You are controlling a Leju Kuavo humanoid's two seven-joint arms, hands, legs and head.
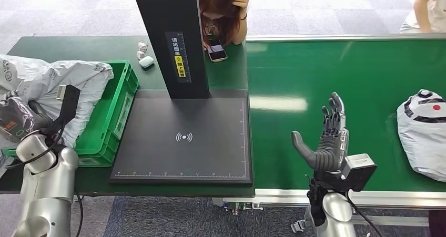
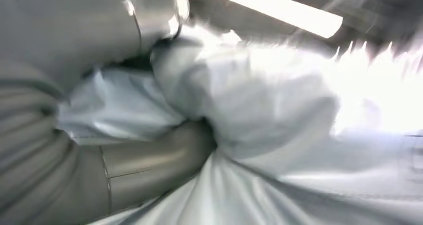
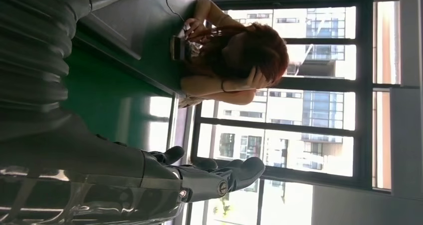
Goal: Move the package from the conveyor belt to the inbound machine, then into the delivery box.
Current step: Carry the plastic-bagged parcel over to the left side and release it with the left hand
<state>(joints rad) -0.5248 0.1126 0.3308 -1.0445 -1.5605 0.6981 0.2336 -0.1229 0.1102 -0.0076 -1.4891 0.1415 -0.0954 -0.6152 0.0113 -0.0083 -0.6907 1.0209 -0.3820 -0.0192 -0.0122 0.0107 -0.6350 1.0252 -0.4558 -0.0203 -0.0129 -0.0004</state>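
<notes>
Left hand (image 2: 124,170): fingers buried in crumpled grey poly film, gripping a grey poly-bag package (image 1: 58,84) over the green delivery crate (image 1: 118,108) at 9 o'clock, apparently for release into it. Right hand (image 1: 327,142): fingers wide and upright, holding nothing, poised over the green conveyor belt (image 1: 342,74), seemingly awaiting the next white package (image 1: 423,134) lying at 3 o'clock. Between them, the black inbound scanner plate (image 1: 184,140) is bare. A person (image 1: 223,11) leans on the surface at 12 o'clock.

Even daylight with a pale glare strip on the belt (image 1: 277,103) beyond the right hand (image 1: 330,142); left wrist view blurred and overexposed, right wrist view backlit by windows (image 3: 319,85).
</notes>
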